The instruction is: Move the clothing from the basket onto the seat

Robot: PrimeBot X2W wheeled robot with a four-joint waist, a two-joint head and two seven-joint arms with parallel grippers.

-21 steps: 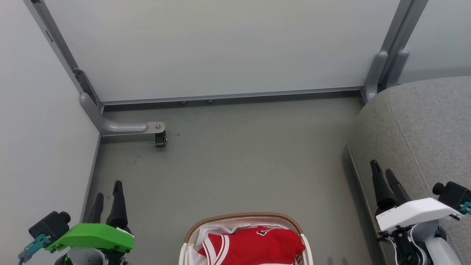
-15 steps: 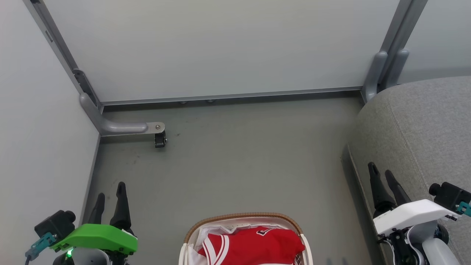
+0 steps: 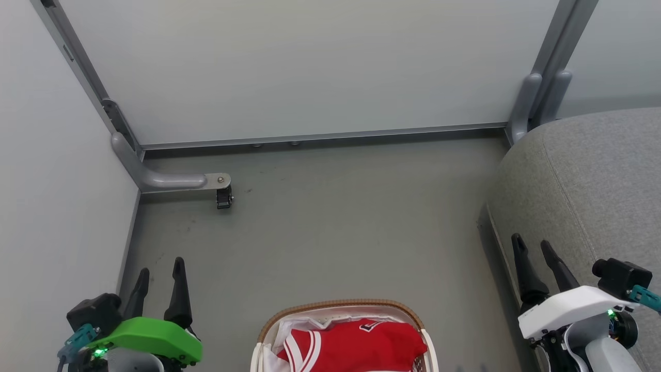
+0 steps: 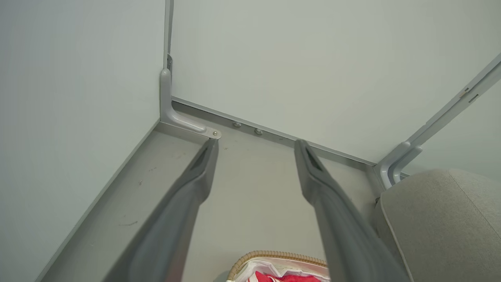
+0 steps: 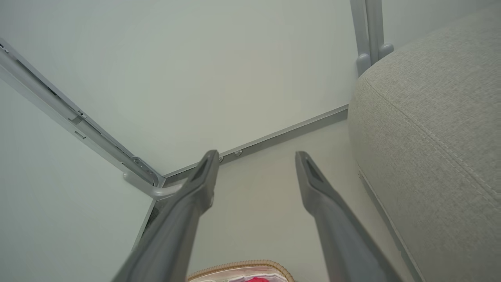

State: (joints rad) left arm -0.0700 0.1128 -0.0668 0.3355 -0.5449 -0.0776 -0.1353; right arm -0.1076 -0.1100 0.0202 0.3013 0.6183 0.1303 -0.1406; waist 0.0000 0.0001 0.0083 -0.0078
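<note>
Grey floor [image 3: 335, 232], red white-trimmed jersey [image 3: 356, 343] crumpled in cream basket [image 3: 341, 303]

No text, number, label or brand can be read in any of the views. One small dark mark [image 3: 370, 325] with pale edging is seen on the red clothing [image 3: 356, 343], which lies in the basket [image 3: 341, 302]. The mark lies at about 1 o'clock from the middle of the visible red cloth. It is partly folded under and too small to be made out as a letter, a numeral or a logo.
</note>
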